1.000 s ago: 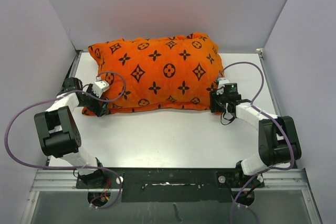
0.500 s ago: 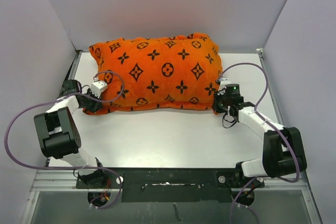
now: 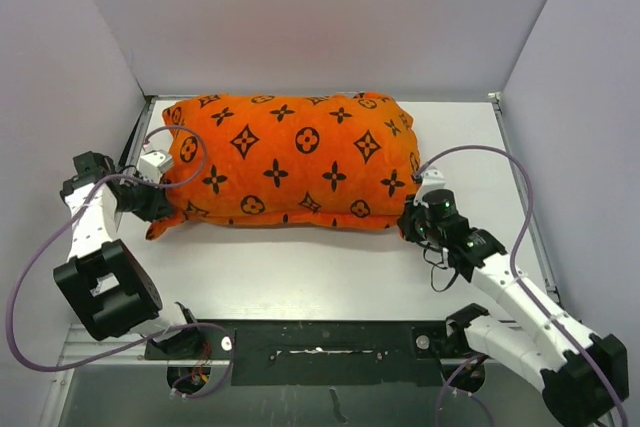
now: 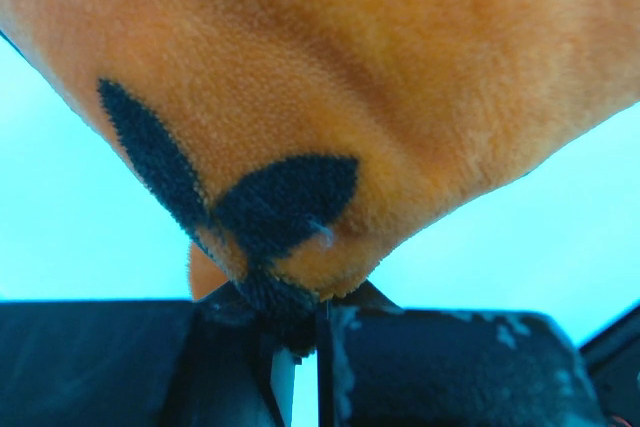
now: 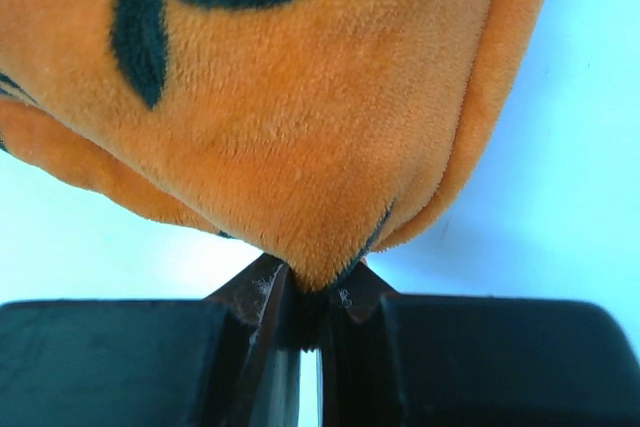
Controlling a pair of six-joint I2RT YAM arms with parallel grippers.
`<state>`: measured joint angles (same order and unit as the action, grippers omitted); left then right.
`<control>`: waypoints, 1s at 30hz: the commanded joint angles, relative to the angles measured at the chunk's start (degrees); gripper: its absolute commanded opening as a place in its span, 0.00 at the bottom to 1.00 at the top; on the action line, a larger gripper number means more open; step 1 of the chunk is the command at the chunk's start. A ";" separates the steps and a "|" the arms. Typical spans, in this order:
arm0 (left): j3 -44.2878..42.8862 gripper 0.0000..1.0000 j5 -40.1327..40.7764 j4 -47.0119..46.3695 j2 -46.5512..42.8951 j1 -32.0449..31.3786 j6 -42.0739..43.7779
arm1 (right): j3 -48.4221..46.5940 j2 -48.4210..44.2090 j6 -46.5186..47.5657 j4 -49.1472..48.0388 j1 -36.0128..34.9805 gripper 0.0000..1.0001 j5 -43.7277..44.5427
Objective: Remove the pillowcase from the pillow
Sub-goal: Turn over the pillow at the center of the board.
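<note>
Overhead view: the orange pillowcase [image 3: 285, 162] with black motifs lies lengthwise across the far half of the white surface [image 3: 320, 267]. It is plump and full. No white of the pillow shows anywhere, so the pillow appears to sit wholly inside it. The opening of the cover cannot be seen from here. The left end effector [image 3: 150, 209] is at the near left corner of the pillowcase. The right end effector [image 3: 415, 225] is at the near right corner. Judged from this, removal has barely begun: both corners are gripped, but the cover is not yet drawn off at all. Finding the open end and sliding the pillow out are left to do.

Left wrist view: the left end effector [image 4: 295, 322] is pressed together on a tip of the pillowcase [image 4: 330, 97]. A black petal motif sits just above the pinch. The plush fabric fans up and out from the dark fingers [image 4: 430, 362], with pale surface to either side.

Right wrist view: the right end effector [image 5: 310, 307] is likewise pinching a corner tip of the pillowcase [image 5: 300, 127]. The fabric gathers to a point between the two dark fingers [image 5: 240, 307]. Only cloth seems to be caught; whether any pillow is in the pinch cannot be told.
</note>
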<state>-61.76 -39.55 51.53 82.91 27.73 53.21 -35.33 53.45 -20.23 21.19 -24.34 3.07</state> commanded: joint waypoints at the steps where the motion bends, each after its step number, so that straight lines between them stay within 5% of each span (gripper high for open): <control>1: -9.51 0.00 -8.97 17.15 -8.53 3.43 5.35 | -3.54 -9.64 -8.07 10.77 -8.58 0.00 11.17; 5: -18.58 0.00 -13.57 25.19 -12.01 6.31 5.44 | -10.65 -15.61 -11.00 20.02 -14.81 0.00 18.16; 11: -29.56 0.00 -17.48 22.11 -16.20 6.82 -4.13 | -25.71 -16.89 -10.43 27.30 -16.45 0.00 20.13; 26: -48.59 0.00 -18.20 12.98 -15.34 6.53 -19.70 | -56.41 -1.73 -10.12 33.62 -16.48 0.00 19.30; 30: -44.06 0.00 -11.13 8.63 -9.87 -2.24 -24.75 | -57.26 6.26 -9.84 33.62 -16.00 0.00 23.79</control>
<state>-106.50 -51.44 73.23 68.53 32.82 33.56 -89.49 53.15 -30.20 62.67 -40.56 21.21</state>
